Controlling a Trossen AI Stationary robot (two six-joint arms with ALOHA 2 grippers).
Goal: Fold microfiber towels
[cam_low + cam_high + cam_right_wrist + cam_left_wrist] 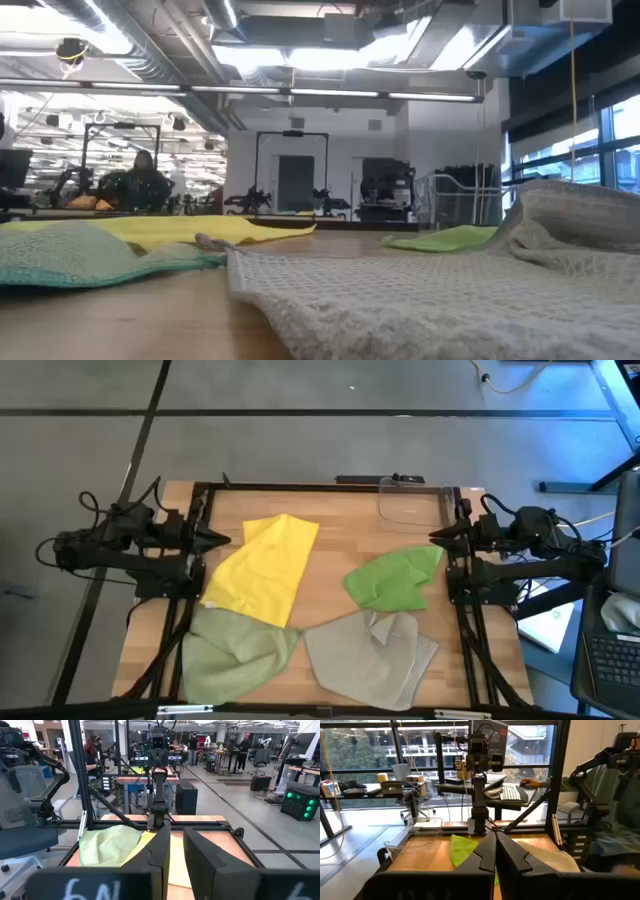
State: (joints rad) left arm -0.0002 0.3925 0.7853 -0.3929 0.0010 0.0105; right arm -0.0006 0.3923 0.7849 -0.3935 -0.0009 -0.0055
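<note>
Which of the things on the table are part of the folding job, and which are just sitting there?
For the job:
- yellow towel
- bright green towel
- pale olive towel
- grey-beige towel
All four lie crumpled and unfolded.

Lying about:
- clear plastic bin, at the table's far edge near the right arm; no towel shows in it.
</note>
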